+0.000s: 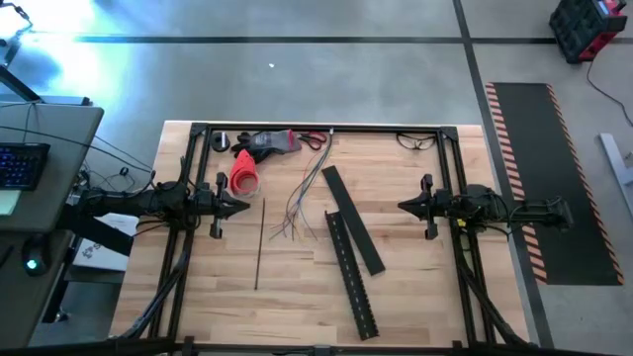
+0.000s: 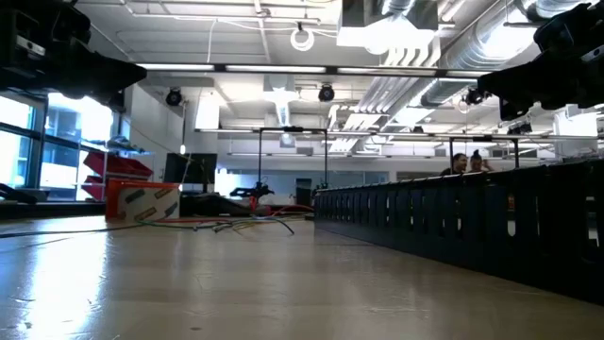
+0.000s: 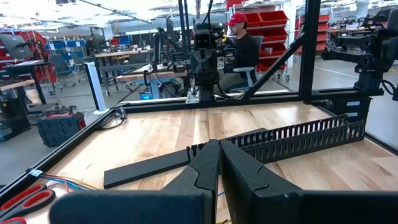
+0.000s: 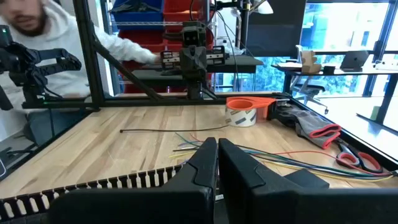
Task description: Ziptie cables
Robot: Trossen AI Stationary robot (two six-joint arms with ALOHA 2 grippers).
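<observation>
Left gripper (image 1: 243, 206) and right gripper (image 1: 403, 206) both closed, empty, hovering either side of cables (image 1: 302, 203) lying loose on table (image 1: 218, 287)

We see a long black comb-toothed channel (image 1: 352, 277) lying on the wooden table (image 1: 218, 297) beside a flat black bar (image 1: 352, 220); an orange tape roll (image 1: 243, 174), a grey glove (image 1: 269, 143) and red-handled scissors (image 1: 315, 139) sit along the far edge
</observation>
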